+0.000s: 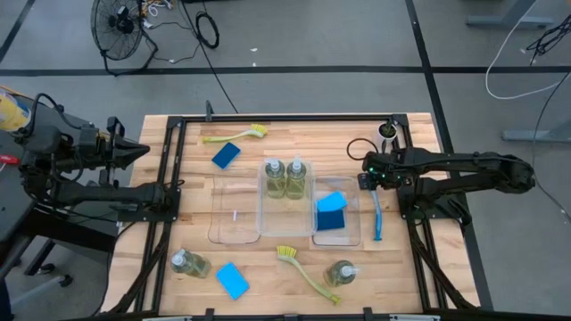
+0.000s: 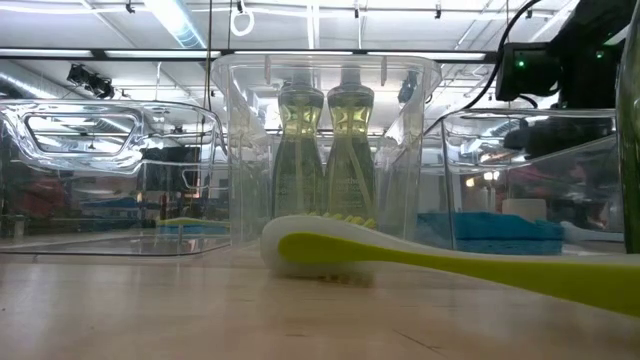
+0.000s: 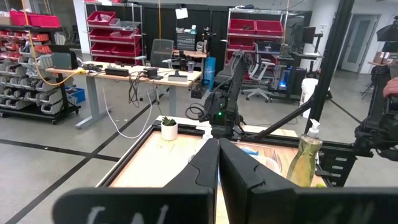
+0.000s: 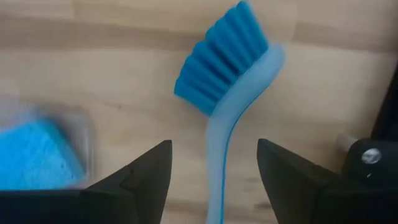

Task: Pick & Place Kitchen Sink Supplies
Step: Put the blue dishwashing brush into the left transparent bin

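The blue dish brush (image 1: pixel 376 212) lies flat on the table just right of the right-hand clear tray, its head toward the far edge. My right gripper (image 1: pixel 369 175) hovers over that head end, pointing down and open. In the right wrist view its fingers (image 4: pixel 214 168) stand on either side of the brush handle (image 4: pixel 217 143) without touching it, with the bristles (image 4: pixel 217 59) beyond them. Two soap bottles (image 1: pixel 285 176) stand in the middle tray. Two blue sponges (image 1: pixel 332 210) lie in the right tray. My left gripper (image 1: pixel 134 152) is shut and waits off the table's left edge.
Loose on the table are a green brush (image 1: pixel 236 134) and a blue sponge (image 1: pixel 226 155) at the far left. Near the front lie a bottle (image 1: pixel 190 263), a sponge (image 1: pixel 233 279), a green brush (image 1: pixel 308 272) and a bottle (image 1: pixel 342 273). The left tray (image 1: pixel 234 234) and a white cup (image 1: pixel 387 130) are also in view.
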